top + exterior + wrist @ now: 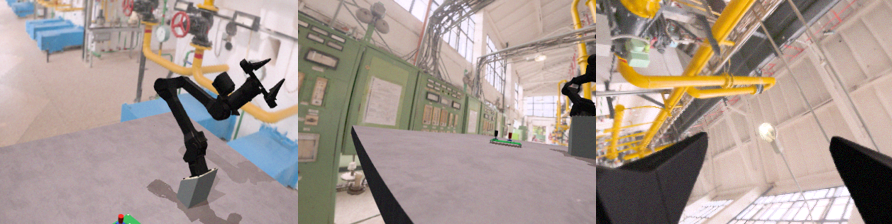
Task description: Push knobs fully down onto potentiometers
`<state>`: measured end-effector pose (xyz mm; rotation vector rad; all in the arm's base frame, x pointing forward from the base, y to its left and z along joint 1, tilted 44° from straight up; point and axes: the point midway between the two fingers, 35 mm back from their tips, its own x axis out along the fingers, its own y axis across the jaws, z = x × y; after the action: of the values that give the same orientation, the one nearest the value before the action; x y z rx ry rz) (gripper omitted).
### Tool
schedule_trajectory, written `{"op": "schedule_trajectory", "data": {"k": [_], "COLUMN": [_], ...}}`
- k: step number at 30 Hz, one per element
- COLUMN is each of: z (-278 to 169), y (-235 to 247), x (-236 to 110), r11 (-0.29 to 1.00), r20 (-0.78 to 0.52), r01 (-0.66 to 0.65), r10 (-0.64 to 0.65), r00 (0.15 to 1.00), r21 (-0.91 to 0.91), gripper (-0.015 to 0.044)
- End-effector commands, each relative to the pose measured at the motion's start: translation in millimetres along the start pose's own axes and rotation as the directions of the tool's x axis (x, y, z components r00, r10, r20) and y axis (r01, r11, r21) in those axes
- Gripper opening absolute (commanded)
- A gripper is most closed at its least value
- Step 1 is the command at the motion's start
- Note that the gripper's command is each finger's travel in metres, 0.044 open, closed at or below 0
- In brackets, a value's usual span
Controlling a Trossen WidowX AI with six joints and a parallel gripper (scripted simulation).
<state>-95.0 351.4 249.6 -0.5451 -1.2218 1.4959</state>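
The gripper (262, 79) hangs wide open and empty at upper right, aimed upward, far from the circuit board (506, 142) on the tabletop (447, 177). Its knobs (small, rigid) likely want straight-down pressure on top; the potentiometers seem fragile.

A wide, flat, matte grey surface (89, 170) is carrying two things. A grey wedge-shaped arm pedestal (193, 193) is standing on it toward the right. A small green circuit board (506, 142) is sitting well apart from that pedestal, raised on short legs.
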Motion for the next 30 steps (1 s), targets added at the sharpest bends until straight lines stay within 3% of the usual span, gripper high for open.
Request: {"op": "schedule_trajectory", "data": {"k": [1, 15, 30], "z": [-1.4, -111.8, -226.8], "y": [0.1, 9.2, 9.7], "x": [0.3, -8.4, -52.2], "r11": [1.0, 0.993, 0.967], "r20": [-0.005, -0.389, -0.718], "r01": [-0.001, -0.081, -0.015], "r10": [0.001, 0.109, 0.198], "r00": [1.0, 0.915, 0.667], "r21": [0.001, 0.087, 0.253], "gripper": [0.0374, 0.0006, 0.0]}}
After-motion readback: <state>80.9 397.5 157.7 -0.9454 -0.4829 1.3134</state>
